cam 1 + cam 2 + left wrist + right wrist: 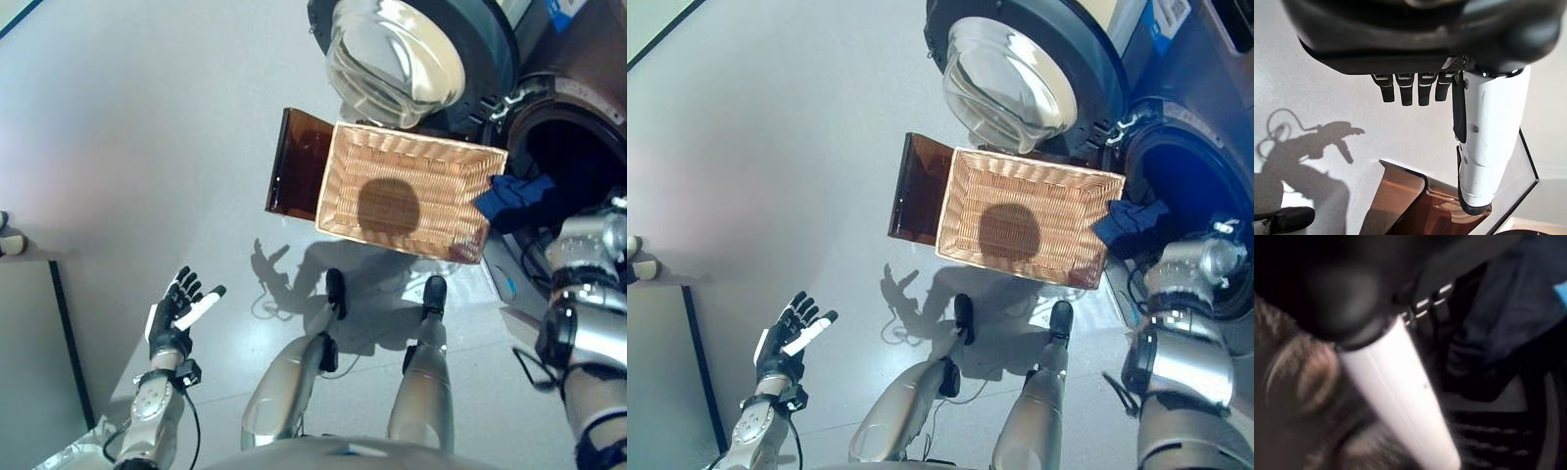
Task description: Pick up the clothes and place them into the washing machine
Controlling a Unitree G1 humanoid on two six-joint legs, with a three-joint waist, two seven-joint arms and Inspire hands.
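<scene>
Left hand fingers spread, empty; blue garment drapes across washer's opening; right fingers unclear.

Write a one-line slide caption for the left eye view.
Empty wicker basket beside the open washing machine, dark blue cloth at its opening; left hand open over the floor.

woven wicker basket, glossy glass door, soft blue cloth.
</scene>
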